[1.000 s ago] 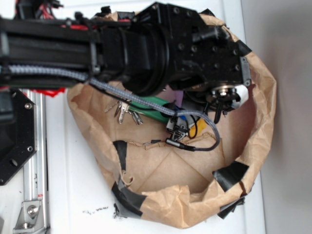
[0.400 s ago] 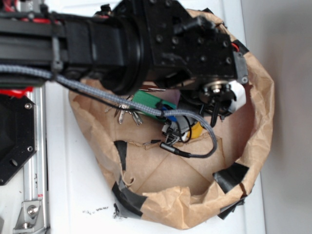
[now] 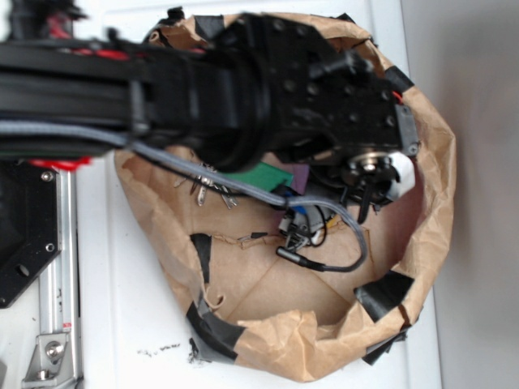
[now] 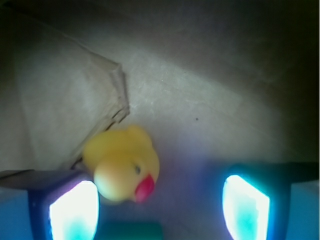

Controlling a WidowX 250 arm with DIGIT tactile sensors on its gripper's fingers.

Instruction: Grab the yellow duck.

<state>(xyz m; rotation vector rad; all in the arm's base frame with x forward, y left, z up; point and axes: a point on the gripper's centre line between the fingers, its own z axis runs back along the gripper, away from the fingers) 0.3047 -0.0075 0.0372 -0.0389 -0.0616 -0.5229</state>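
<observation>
The yellow duck point(image 4: 122, 162) with a red beak lies on the brown paper floor in the wrist view. It sits between my fingers, close to the left fingertip point(image 4: 75, 210) and far from the right one point(image 4: 246, 205). My gripper point(image 4: 160, 206) is open and empty. A green block point(image 4: 131, 231) shows at the bottom edge, just below the duck. In the exterior view my gripper point(image 3: 304, 220) hangs low inside the paper bag, and the arm and cable mostly hide the duck.
The crumpled brown paper bag point(image 3: 434, 203), patched with black tape, walls in the work area. Inside lie the green block point(image 3: 261, 176), a purple piece point(image 3: 298, 177) and metal clips point(image 3: 212, 188). A grey cable point(image 3: 345, 227) loops beside the gripper. A paper flap point(image 4: 75, 100) lies left of the duck.
The arm has shifted slightly over the bag and the gripper stays low inside it. The yellow patch of duck seen earlier from outside is now mostly covered.
</observation>
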